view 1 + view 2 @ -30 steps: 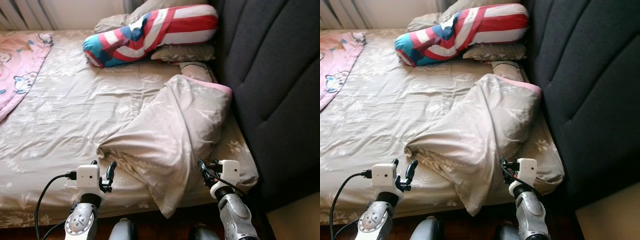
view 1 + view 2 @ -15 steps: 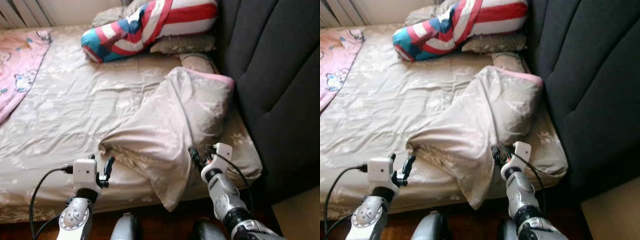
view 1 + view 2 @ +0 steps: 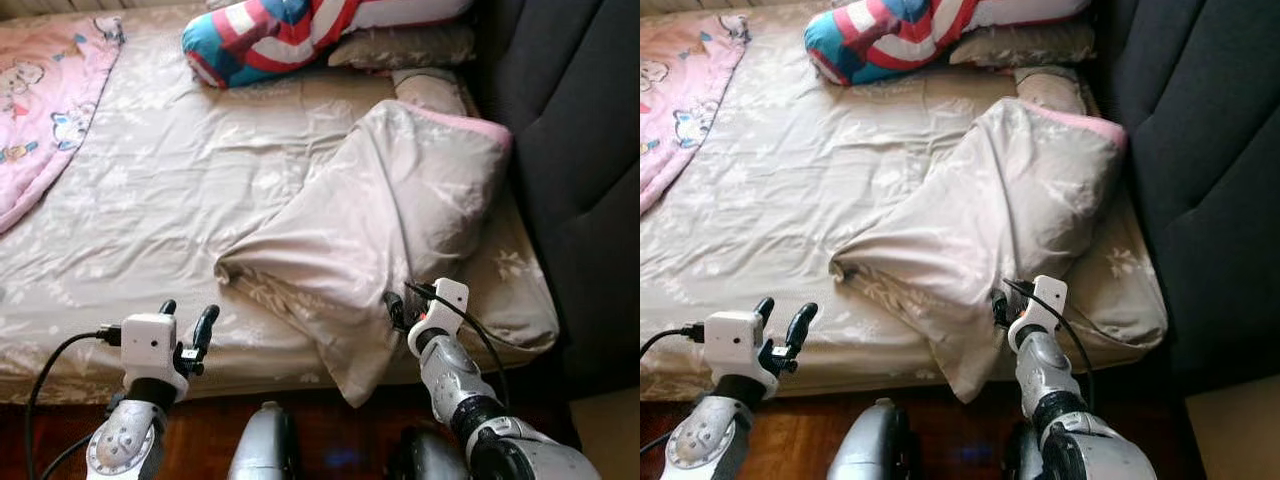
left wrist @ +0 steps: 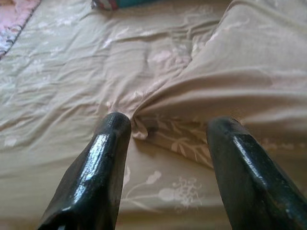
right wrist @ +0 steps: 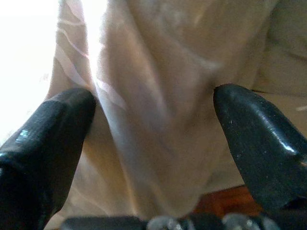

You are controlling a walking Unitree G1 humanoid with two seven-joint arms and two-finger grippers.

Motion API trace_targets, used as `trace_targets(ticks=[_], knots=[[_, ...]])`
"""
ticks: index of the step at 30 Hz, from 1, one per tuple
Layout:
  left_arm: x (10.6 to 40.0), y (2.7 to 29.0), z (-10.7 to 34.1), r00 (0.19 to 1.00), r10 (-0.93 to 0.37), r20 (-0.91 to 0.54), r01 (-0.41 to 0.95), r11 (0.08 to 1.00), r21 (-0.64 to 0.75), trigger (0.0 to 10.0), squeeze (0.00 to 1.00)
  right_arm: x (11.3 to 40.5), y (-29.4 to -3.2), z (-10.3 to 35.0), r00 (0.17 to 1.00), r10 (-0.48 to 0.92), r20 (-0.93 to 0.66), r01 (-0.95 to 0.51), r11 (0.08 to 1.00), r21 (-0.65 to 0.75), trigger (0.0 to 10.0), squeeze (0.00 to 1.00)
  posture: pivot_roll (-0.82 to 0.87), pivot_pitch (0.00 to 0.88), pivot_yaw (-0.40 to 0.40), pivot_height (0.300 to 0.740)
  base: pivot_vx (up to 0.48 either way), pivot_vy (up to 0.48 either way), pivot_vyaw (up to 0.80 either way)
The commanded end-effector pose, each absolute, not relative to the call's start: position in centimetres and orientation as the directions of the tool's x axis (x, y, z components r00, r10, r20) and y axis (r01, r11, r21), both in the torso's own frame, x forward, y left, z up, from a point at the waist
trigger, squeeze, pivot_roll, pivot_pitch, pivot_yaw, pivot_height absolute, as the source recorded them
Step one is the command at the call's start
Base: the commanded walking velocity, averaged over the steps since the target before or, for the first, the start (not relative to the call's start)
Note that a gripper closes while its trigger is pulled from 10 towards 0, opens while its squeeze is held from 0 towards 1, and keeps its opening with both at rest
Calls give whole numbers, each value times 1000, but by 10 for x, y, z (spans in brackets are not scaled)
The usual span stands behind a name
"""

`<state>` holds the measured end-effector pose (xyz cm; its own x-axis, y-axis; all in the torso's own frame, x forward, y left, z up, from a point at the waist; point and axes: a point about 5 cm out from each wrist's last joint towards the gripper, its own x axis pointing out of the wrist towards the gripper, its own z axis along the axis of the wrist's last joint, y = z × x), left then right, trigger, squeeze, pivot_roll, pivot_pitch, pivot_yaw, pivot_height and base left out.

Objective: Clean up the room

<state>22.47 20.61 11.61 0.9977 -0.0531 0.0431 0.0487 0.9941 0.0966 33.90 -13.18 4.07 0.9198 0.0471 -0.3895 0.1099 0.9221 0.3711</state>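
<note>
One duvet (image 3: 390, 220), three pillows (image 3: 300, 25).

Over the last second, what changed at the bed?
The right gripper closed in on the hanging corner of the beige floral duvet, jaws open around the fabric, not gripping. The left gripper stays open at the bed edge. Bedding unmoved; the camera shifted.

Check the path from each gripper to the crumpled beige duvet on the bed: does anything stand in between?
Nothing visible does. The right gripper is open with the duvet fold hanging between its fingers. The left gripper is open too, over bare bed sheet, aimed at the duvet's near corner with only sheet between.
</note>
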Motion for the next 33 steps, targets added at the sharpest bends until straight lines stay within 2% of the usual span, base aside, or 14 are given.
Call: trace_targets(ticks=[1,5,12,16,17,18,19,33], knots=[[220,210,116,999,-50,21,48,993,104,10000,0,332,-127,30,897,61,-438,128,912,389,10000,0,248,346,74,659,0,0,0],[207,212,122,999,-52,-7,53,992,118,10000,0,333,-119,32,898,122,-422,85,894,439,10000,0,278,379,89,659,0,0,0],[195,213,129,998,-50,-31,53,990,128,10000,0,331,-118,29,889,142,-435,82,885,458,10000,0,306,406,103,659,0,0,0],[192,213,132,997,-63,-45,70,986,152,10000,0,327,-108,26,875,227,-429,17,869,494,10000,0,314,418,110,659,0,0,0],[191,213,133,997,-62,-46,68,986,152,10000,0,325,-106,25,870,238,-431,4,872,490,8510,0,317,425,112,659,0,0,0],[190,213,133,997,-61,-48,68,986,152,10000,0,324,-105,24,867,246,-433,-4,873,487,8510,0,318,427,113,659,0,0,0],[188,214,136,997,-57,-44,63,984,167,10000,0,321,-104,19,857,248,-452,-9,884,468,0,0,320,433,117,659,0,0,0],[186,210,141,997,-60,-47,67,982,178,10000,0,306,-101,5,843,254,-473,-17,893,449,0,0,312,452,123,659,0,0,0]])
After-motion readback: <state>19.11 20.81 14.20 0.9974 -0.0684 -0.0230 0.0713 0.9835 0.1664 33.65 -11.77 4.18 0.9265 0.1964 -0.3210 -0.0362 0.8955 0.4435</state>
